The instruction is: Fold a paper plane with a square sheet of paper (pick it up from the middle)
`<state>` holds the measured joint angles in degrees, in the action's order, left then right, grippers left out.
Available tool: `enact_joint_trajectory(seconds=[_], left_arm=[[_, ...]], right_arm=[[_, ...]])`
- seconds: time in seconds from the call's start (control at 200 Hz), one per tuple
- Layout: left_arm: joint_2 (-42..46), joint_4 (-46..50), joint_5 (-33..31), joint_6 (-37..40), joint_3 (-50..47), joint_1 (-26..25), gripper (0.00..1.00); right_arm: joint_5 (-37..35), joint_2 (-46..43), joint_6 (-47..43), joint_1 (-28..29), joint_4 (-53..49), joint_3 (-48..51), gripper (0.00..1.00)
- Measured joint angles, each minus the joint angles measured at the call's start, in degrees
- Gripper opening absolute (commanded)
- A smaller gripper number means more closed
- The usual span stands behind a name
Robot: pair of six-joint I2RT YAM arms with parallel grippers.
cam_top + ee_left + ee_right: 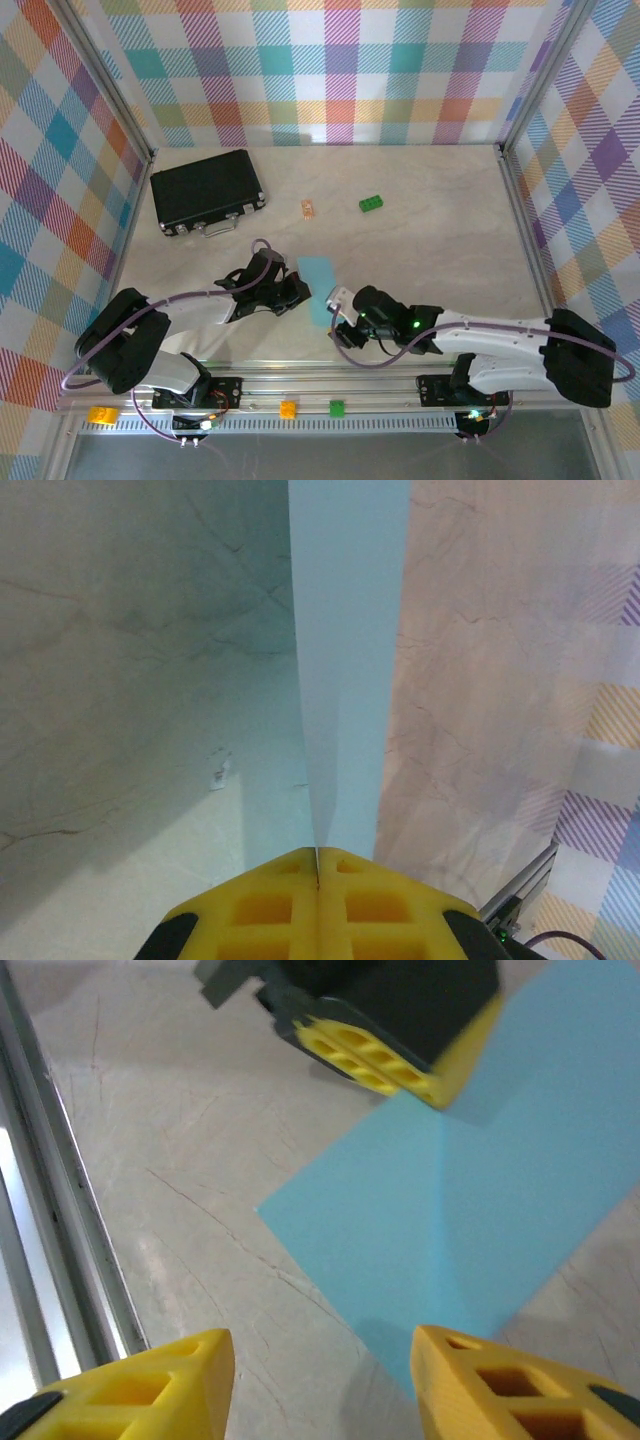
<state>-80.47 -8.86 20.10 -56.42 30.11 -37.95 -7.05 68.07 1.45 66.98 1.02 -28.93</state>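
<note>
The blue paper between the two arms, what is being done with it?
The left gripper is shut on one edge of the square sheet of paper. The right gripper stands open close to the sheet's opposite side, not gripping it. The sheet shows one crease; there is no plane shape yet.

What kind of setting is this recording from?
Likely a robot test cell, not a home: plaid-patterned walls enclose a marble-look table, with an aluminium rail along its near edge.

You have open bench (450,220) along the right edge; a black rectangular case (207,190) blocks the far-left corner, and a small green brick (371,204) sits mid-far.
</note>
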Motion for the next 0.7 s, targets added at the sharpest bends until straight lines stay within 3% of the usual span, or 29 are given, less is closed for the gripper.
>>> enact_joint_trajectory(seconds=[0.18, 0.39, 0.535, 0.6, 0.7], left_arm=[[-0.8, -2.0, 0.0, -1.1, -0.3, 0.0, 0.00], [-1.2, -3.8, 0.6, -1.9, -0.3, 0.0, 0.00], [-1.5, -6.3, 0.8, -3.0, -1.6, 0.0, 0.00], [-1.4, -6.5, 0.8, -3.4, -2.4, 0.0, 0.00], [-1.2, -6.5, 0.6, -3.8, -3.0, 0.0, 0.00]], right_arm=[[-7.8, 7.6, -5.4, 6.6, 6.4, 0.0, 0.59], [-15.8, 14.6, -8.6, 8.5, 13.9, -0.2, 0.62], [-19.5, 20.1, -9.4, 8.5, 16.5, -2.7, 0.51], [-20.6, 21.2, -9.5, 8.5, 17.4, -3.2, 0.40], [-21.5, 21.2, -9.2, 8.5, 19.0, -3.2, 0.37]])
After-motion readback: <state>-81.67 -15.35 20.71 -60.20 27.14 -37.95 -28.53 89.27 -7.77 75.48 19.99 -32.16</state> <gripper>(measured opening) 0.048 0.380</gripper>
